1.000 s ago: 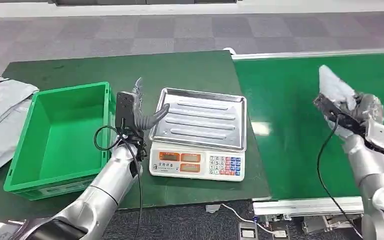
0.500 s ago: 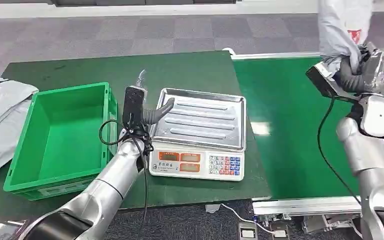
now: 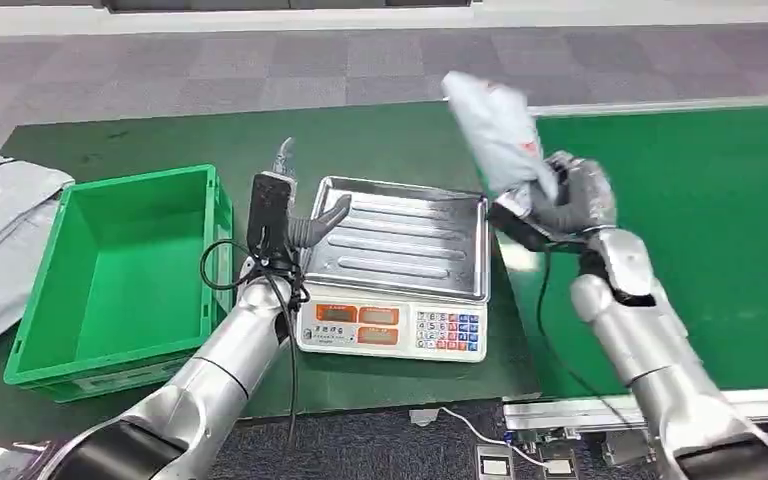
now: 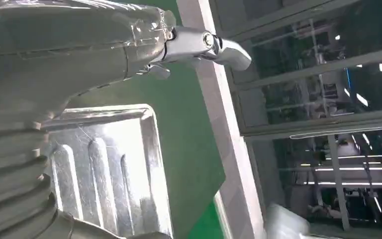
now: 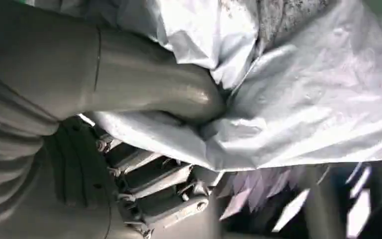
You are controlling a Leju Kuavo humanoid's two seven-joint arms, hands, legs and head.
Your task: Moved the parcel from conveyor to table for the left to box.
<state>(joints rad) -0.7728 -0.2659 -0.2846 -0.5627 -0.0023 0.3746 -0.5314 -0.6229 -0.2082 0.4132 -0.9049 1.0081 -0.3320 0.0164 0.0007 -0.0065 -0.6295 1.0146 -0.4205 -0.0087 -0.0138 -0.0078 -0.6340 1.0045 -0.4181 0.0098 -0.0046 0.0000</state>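
Observation:
My right hand [image 3: 572, 196] grips a grey plastic parcel [image 3: 500, 135] and holds it up in the air over the right edge of the scale's steel tray [image 3: 400, 236]. The right wrist view shows the thumb pressed into the crumpled parcel [image 5: 298, 99]. My left hand [image 3: 295, 215] hovers open between the green box [image 3: 110, 270] and the tray, fingers spread, holding nothing. In the left wrist view a finger [image 4: 199, 42] reaches out above the tray [image 4: 104, 164].
The scale [image 3: 390, 328] with its keypad stands on the dark green table [image 3: 380, 130]. The brighter green conveyor [image 3: 700, 220] runs along the right. Grey mail bags [image 3: 0, 230] lie left of the box. Cables hang at the table's front edge.
My right arm has swung left with the parcel, from high over the conveyor to the tray's right edge. The left hand has barely moved.

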